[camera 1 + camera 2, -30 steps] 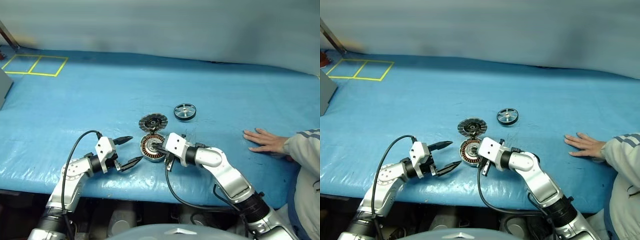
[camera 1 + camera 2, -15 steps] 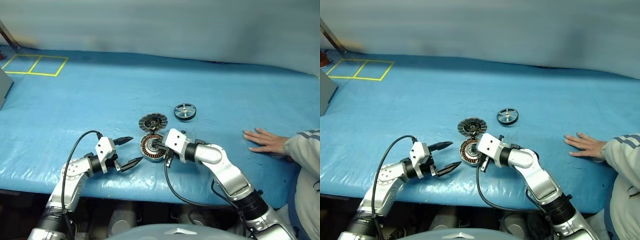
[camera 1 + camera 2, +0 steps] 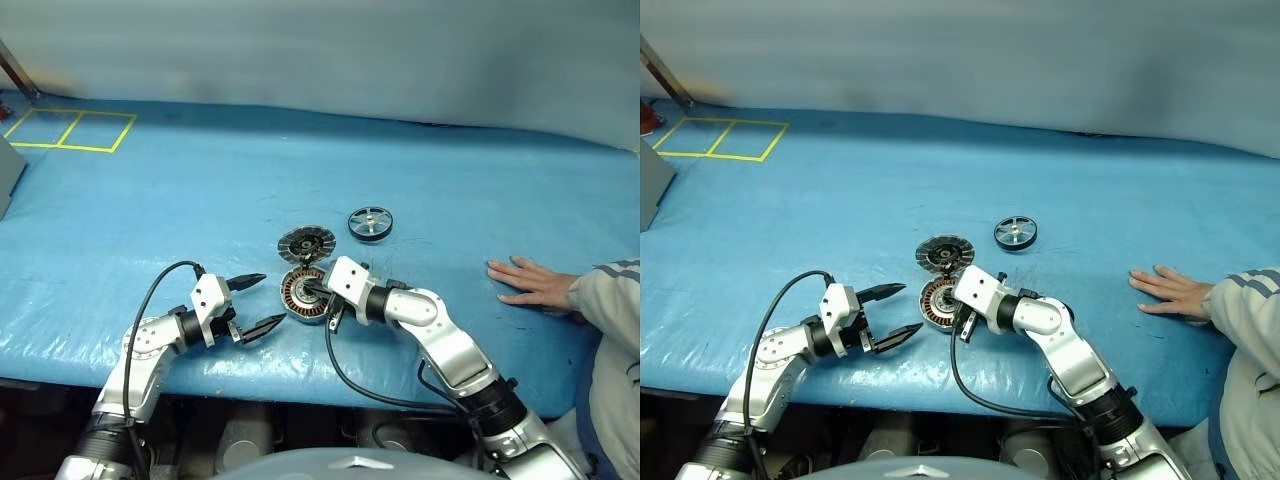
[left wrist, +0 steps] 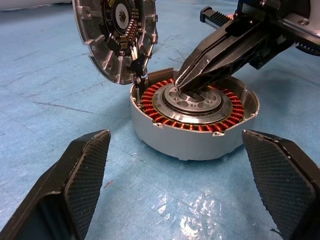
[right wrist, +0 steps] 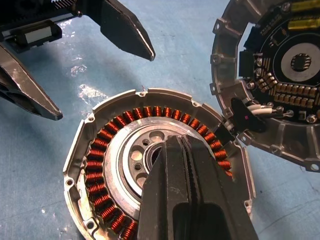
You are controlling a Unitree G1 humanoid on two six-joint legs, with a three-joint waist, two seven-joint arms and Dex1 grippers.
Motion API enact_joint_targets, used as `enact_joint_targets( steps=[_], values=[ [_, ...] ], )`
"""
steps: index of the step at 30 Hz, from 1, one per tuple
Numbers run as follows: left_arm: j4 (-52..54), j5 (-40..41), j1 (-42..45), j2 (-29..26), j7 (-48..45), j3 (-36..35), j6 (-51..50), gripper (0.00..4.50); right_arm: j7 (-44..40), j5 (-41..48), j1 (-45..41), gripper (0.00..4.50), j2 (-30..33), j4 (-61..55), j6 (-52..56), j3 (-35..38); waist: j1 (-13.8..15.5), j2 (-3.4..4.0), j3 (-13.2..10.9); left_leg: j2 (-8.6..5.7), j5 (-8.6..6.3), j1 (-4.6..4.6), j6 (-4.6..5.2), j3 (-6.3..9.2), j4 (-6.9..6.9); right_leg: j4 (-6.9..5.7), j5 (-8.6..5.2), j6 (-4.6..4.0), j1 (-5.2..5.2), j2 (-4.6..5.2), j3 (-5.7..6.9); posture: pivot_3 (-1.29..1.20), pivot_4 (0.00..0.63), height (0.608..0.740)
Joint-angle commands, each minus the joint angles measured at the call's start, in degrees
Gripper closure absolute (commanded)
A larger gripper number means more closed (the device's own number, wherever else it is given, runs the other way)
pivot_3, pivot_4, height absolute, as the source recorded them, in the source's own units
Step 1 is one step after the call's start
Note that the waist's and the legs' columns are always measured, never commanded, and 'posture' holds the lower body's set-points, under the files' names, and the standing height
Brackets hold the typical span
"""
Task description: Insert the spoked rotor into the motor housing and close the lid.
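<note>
On the blue crinkled sheet covering the table (image 3: 200,180), the motor housing (image 3: 303,297) is sitting near the front edge, a squat round unit with a pale metal wall, a ring of copper-coloured windings and a silver hub. The lid (image 3: 306,243) is leaning tilted against its far side, touching the rim, its inner face showing dark circuit parts and radial ribs. The spoked rotor (image 3: 370,222) is lying flat, well apart to the right and farther back. The right gripper (image 4: 182,85) is pressing its black fingers together, tips resting on the hub's silver centre. The left gripper (image 3: 254,302) is hovering just left of the housing with its textured fingers (image 4: 80,172) spread wide, holding nothing. A person's hand (image 3: 528,282) is lying flat near the right edge. Bare sheet is stretching wide behind and to the left.
</note>
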State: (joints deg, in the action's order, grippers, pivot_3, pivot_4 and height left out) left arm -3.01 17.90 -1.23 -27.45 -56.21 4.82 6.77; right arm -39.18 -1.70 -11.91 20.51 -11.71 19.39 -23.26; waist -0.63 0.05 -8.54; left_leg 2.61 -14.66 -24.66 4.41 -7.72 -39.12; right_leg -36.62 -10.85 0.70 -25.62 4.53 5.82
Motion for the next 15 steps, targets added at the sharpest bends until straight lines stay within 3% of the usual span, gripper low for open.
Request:
enact_joint_targets(
  steps=[1, 8, 15],
  values=[
    [0.71, -0.08, -0.13, -0.29, 0.2, -1.06, 1.01, 0.0, -0.07, -0.02, -0.25, 4.48, -0.08, -0.84, -0.76, -0.07, 0.0, 0.0, 0.0, 0.0, 0.0, 0.0, 0.0, 0.0, 0.0, 0.0, 0.0, 0.0, 0.0, 0.0, 0.0, 0.0, 0.15, 0.74],
    [0.82, -0.13, -0.26, -0.28, 0.2, -0.99, 1.0, 0.0, -0.7, -0.63, 0.4, 4.48, 0.98, -2.08, -0.6, -0.85, 0.01, 0.0, 0.0, 0.0, 0.0, 0.02, -0.01, 0.0, 0.0, -0.02, 0.0, 0.0, 0.0, 0.0, 0.0, 0.0, 0.15, 0.74],
    [0.76, 0.16, -0.1, -0.05, 0.1, -1.02, 1.03, 0.0, 0.5, 5.28, 1.69, 4.48, -0.06, -7.92, 0.48, 5.98, 0.02, 0.0, 0.0, 0.0, 0.01, -0.01, -0.01, 0.0, 0.0, -0.02, 0.0, 0.0, 0.0, 0.0, -0.01, 0.0, 0.15, 0.74]
  ],
)
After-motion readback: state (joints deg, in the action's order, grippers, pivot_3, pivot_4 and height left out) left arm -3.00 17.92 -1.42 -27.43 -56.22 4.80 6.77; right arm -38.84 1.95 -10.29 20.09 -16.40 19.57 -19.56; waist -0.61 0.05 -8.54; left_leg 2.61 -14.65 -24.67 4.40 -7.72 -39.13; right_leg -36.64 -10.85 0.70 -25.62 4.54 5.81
